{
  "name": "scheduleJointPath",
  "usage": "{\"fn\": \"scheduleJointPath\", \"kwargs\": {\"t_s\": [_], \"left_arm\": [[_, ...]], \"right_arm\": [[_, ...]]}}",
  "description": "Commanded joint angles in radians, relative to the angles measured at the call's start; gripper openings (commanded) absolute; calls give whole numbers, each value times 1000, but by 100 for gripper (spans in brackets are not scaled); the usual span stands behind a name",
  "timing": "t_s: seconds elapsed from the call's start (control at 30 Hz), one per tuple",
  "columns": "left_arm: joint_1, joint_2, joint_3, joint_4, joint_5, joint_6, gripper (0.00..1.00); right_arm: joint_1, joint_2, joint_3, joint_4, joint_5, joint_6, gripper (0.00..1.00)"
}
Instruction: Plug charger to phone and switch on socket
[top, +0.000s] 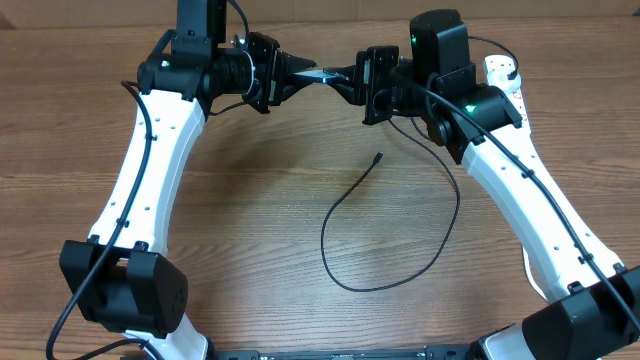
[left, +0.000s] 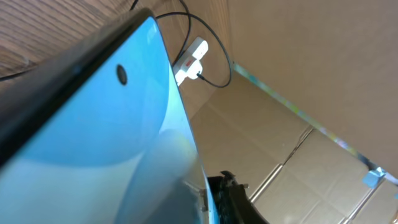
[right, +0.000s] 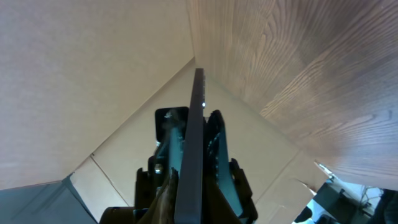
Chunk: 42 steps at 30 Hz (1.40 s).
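The phone (top: 318, 73) is held in the air at the far middle of the table, between my two grippers. My left gripper (top: 297, 70) is partly open around its left end and my right gripper (top: 345, 80) is shut on its right end. In the left wrist view its blue screen (left: 93, 143) fills the lower left of the frame. The right wrist view shows it edge-on (right: 194, 143) between the jaws. The charger (top: 345, 282), a thin black cable, loops on the table, and its connector tip (top: 378, 156) lies free. The white socket (top: 506, 74) lies at the far right, partly hidden behind my right arm, and also shows in the left wrist view (left: 190, 58).
The wooden table (top: 250, 220) carries only the cable loop in the middle. Cardboard walls (left: 311, 74) stand behind the table. My two white arms run down both sides to their bases at the near edge.
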Motion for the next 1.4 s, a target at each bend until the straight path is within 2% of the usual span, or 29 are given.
{"fn": "scheduleJointPath", "kwargs": {"t_s": [0.0,0.07,0.2,0.3,0.4,0.5,0.6,0.73,0.93,1.1,1.17,1.37], "left_arm": [[12,6,7,19,2,-75,15],[12,6,7,19,1,-75,13],[12,6,7,19,2,-83,15],[13,6,7,19,6,-106,24],[16,6,7,19,5,-117,43],[22,6,7,18,6,-117,46],[27,6,7,18,13,-120,43],[31,6,7,17,17,-128,31],[32,6,7,15,18,-136,26],[32,6,7,15,25,-143,26],[32,6,7,15,25,-143,22],[32,6,7,16,24,-146,12]], "right_arm": [[18,-36,19,-3,-28,-5,7],[18,-36,19,-3,-28,-5,7],[18,-36,19,-3,-21,-5,7],[18,-36,19,-3,-7,-21,7],[18,-36,19,-11,14,-48,7],[18,-36,19,-22,24,-51,7],[18,-36,19,-21,25,-51,7],[18,-36,19,-21,24,-51,7],[18,-36,19,-14,24,-50,7],[18,-36,19,-14,28,-50,7],[18,-36,19,-14,28,-50,8],[18,-36,19,-13,21,-51,29]]}}
